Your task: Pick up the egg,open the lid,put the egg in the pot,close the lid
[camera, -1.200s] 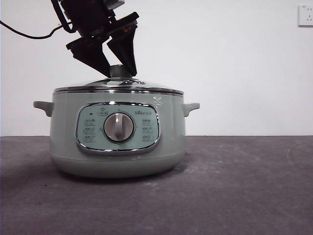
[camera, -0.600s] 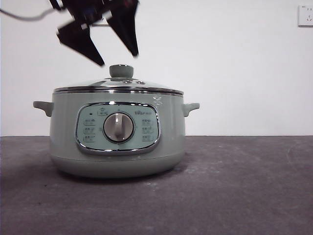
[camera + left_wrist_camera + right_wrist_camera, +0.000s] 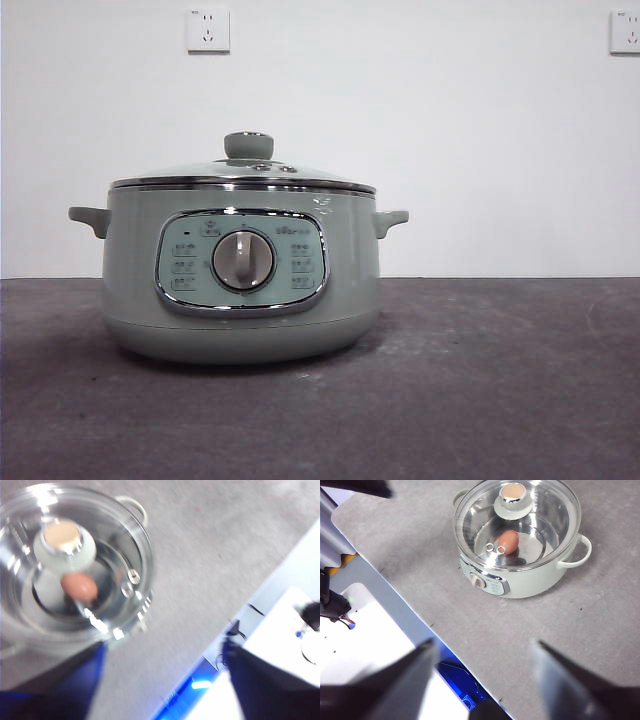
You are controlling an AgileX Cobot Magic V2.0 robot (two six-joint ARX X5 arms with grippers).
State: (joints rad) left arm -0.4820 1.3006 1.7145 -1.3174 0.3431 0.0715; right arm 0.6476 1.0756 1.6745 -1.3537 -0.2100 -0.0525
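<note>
egg (image 3: 508, 540) in pot (image 3: 240, 270); lid (image 3: 243, 172) on

You had the pot (image 3: 240, 285) left of centre on the table (image 3: 480, 380), lid (image 3: 243, 172) seated on its rim, egg (image 3: 508, 540) inside under the lid, two wall sockets (image 3: 208, 30) behind.

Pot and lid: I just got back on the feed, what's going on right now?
Nothing is being handled at this moment. The egg lies inside the pot, seen through the glass lid, which sits closed on the rim. The left claw is open, above and off to the side of the pot, holding nothing. The right claw is also open and empty, farther off over the table.
</note>
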